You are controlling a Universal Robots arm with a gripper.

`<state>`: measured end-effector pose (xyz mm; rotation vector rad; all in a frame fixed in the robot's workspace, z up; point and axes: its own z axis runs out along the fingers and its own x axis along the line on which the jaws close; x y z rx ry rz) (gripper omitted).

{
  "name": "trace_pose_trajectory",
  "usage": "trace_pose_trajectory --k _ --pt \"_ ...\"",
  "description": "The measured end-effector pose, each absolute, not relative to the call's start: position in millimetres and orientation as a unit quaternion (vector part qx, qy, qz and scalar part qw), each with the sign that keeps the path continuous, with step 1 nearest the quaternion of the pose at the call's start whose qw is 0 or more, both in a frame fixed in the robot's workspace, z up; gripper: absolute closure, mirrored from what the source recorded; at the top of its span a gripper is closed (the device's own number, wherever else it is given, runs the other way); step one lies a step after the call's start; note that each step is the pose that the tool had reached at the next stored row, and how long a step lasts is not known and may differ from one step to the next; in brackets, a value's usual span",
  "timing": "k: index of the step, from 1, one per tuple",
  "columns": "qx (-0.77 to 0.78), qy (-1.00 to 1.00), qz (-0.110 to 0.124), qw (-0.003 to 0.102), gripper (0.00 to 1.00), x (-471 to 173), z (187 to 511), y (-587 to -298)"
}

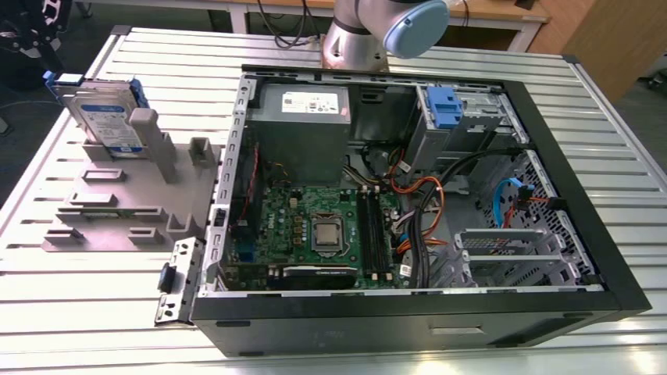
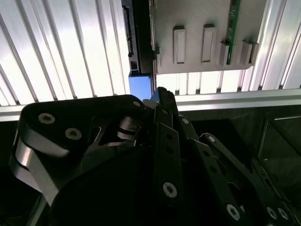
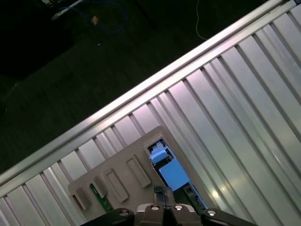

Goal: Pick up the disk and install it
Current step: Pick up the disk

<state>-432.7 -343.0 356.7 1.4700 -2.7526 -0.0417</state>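
Note:
The disk point(image 1: 105, 117) stands upright in a grey holder point(image 1: 125, 203) on the slatted table, at the exterior view's left. It is silver-grey with a white-and-blue label and a blue bracket. In the first wrist view I look down on the blue top edge of the disk point(image 3: 171, 172) in the holder point(image 3: 122, 174). My gripper point(image 3: 164, 195) hangs above it, apart from it, its fingers together and holding nothing. In the second wrist view the gripper point(image 2: 162, 94) points at the blue edge of the disk point(image 2: 141, 87) beside the holder point(image 2: 202, 28).
An open computer case point(image 1: 583, 234) lies on the table to the right of the holder, with a motherboard point(image 1: 323, 226), cables and a grey power supply point(image 1: 302, 117). A drive bay with a blue latch point(image 1: 443, 105) sits at its far right corner. The table edge point(image 3: 141, 89) is close beyond the holder.

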Motion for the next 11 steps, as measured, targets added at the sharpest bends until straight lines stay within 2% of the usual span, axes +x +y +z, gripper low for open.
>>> trace_pose_trajectory --k 11 --pt "0.488 -0.873 -0.013 0.011 0.89 -432.7 356.7 -343.0"
